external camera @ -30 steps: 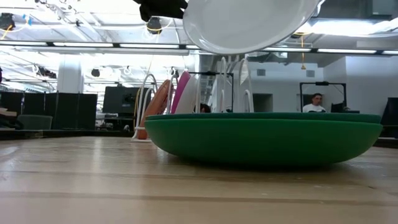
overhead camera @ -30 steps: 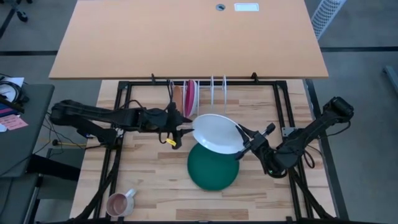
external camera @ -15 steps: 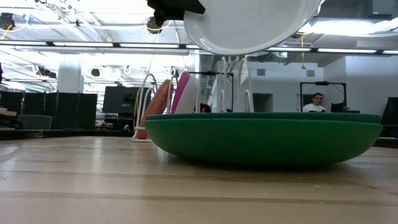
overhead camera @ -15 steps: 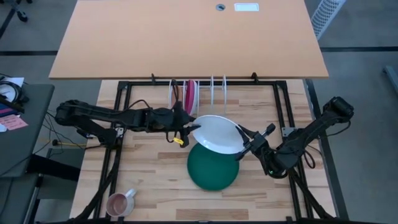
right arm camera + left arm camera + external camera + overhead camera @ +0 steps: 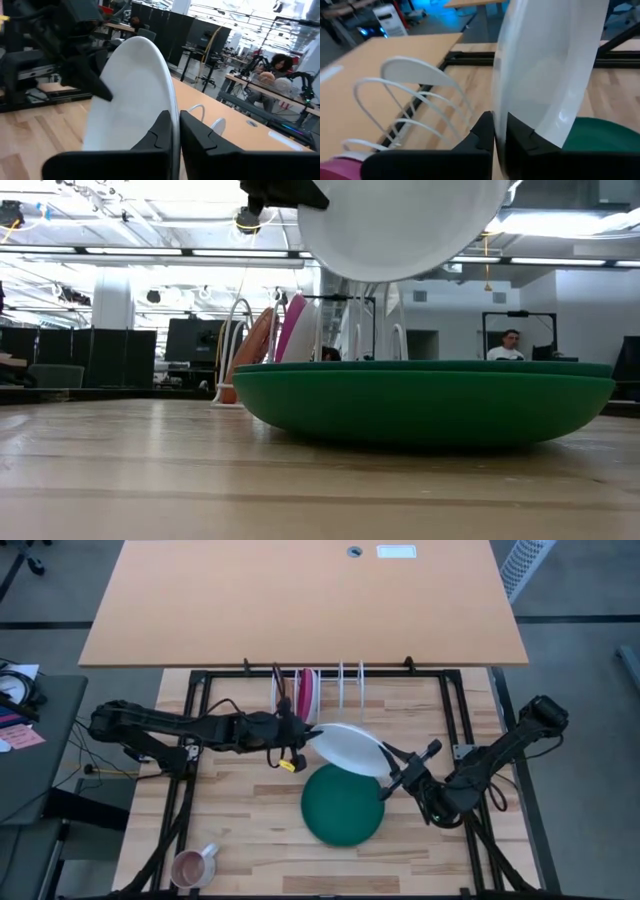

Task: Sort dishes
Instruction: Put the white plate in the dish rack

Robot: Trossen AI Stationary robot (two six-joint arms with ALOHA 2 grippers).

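A white plate (image 5: pixel 352 748) hangs tilted in the air over a dark green plate (image 5: pixel 343 805), which lies flat on the table. My left gripper (image 5: pixel 308 736) is shut on the white plate's left rim and my right gripper (image 5: pixel 388 776) on its right rim. An orange-brown plate (image 5: pixel 288 690) and a magenta pink plate (image 5: pixel 305 690) stand on edge in the white wire rack (image 5: pixel 345 680) at the far side. The low view shows the white plate (image 5: pixel 400 225) well above the green plate (image 5: pixel 425 395). My left gripper pinches the white plate's left rim (image 5: pixel 499 107) between its two fingers, one on each face. It comes nearly level from the table's left. The plate is lifted clear and steeply tilted. My right gripper has the right rim (image 5: pixel 174 112) between its two fingers, coming level from the table's right.
A small pink mug (image 5: pixel 192 865) stands near the table's front left corner. The rack's right slots (image 5: pixel 352 680) are free wire loops. A black frame (image 5: pixel 455 720) runs around the wooden table. A large tan tabletop (image 5: pixel 300 600) lies beyond the far edge.
My left gripper has moved toward the table's right, reached the white plate's left rim and shut on it. The plate, still held at its right rim, has tipped more steeply, staying clear above the green plate.
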